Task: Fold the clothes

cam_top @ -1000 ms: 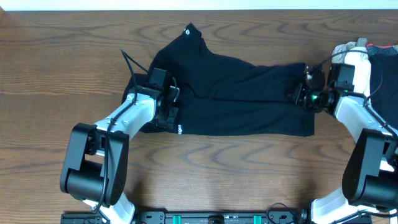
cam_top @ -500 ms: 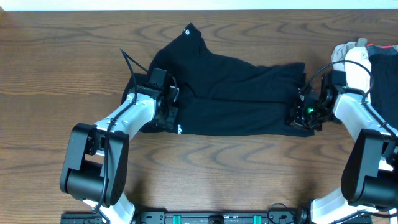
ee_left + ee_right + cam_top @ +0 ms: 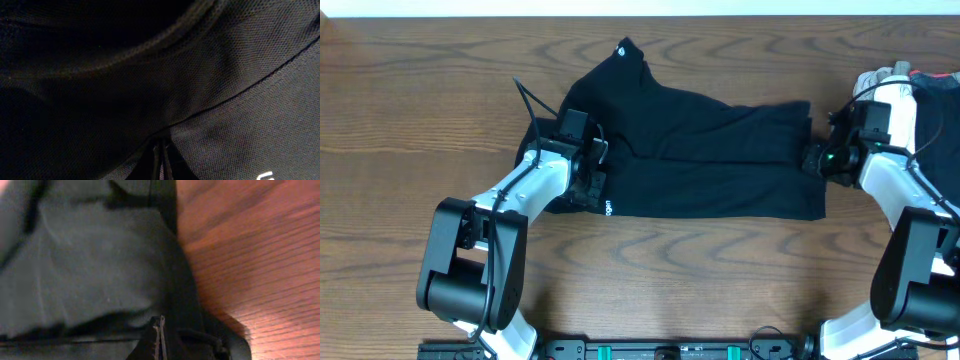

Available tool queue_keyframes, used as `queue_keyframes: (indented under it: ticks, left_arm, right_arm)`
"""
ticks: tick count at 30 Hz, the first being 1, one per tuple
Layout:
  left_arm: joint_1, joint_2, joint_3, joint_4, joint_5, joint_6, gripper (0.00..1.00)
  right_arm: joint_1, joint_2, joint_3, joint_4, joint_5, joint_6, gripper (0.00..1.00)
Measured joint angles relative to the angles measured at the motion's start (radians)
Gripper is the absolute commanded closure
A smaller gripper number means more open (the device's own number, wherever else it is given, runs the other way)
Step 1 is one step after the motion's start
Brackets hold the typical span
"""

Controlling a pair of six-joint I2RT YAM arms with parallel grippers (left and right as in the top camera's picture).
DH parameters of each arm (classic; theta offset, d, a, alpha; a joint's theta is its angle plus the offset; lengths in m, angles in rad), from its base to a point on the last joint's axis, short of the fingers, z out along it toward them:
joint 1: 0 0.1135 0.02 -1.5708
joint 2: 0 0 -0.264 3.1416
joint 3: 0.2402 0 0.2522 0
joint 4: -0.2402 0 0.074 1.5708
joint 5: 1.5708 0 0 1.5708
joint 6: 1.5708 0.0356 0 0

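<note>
The clothes in hand are one black shirt (image 3: 720,165), spread flat across the middle of the wooden table (image 3: 420,110). Its white neck label (image 3: 623,47) points to the far side, and a tiny white logo (image 3: 610,208) marks the near hem. My left gripper (image 3: 592,183) sits at the shirt's left end. In the left wrist view it (image 3: 161,150) is shut, pinching the mesh fabric (image 3: 225,75). My right gripper (image 3: 814,160) is at the shirt's right edge. The right wrist view shows it (image 3: 159,327) shut on a raised fold of the shirt (image 3: 90,265).
More garments (image 3: 932,100) are piled at the table's right edge behind my right arm, with white and red cloth on top. Bare wood (image 3: 250,255) lies just right of the shirt's edge. The table's far edge runs along the top of the overhead view.
My right gripper dipped toward the shirt's near-right corner, closed, then came back up to the middle of the right edge. The left gripper stayed shut and still.
</note>
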Motion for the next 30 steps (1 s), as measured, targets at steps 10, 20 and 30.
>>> queue_keyframes:
  ticks: [10,20,30]
  left_arm:
    - [0.0,0.0,0.0,0.0,-0.001,0.0,0.94]
    - [0.0,0.0,0.0,0.008,-0.006,-0.001,0.84]
    - [0.006,-0.031,0.043,-0.103,-0.029,-0.025,0.61]
  right_arm:
    - [-0.004,-0.045,0.121,-0.36,-0.165,-0.106,0.96]
    - [0.062,-0.046,-0.114,-0.055,-0.094,-0.056,0.92]
    - [0.01,-0.045,-0.048,0.074,-0.2,0.025,0.74]
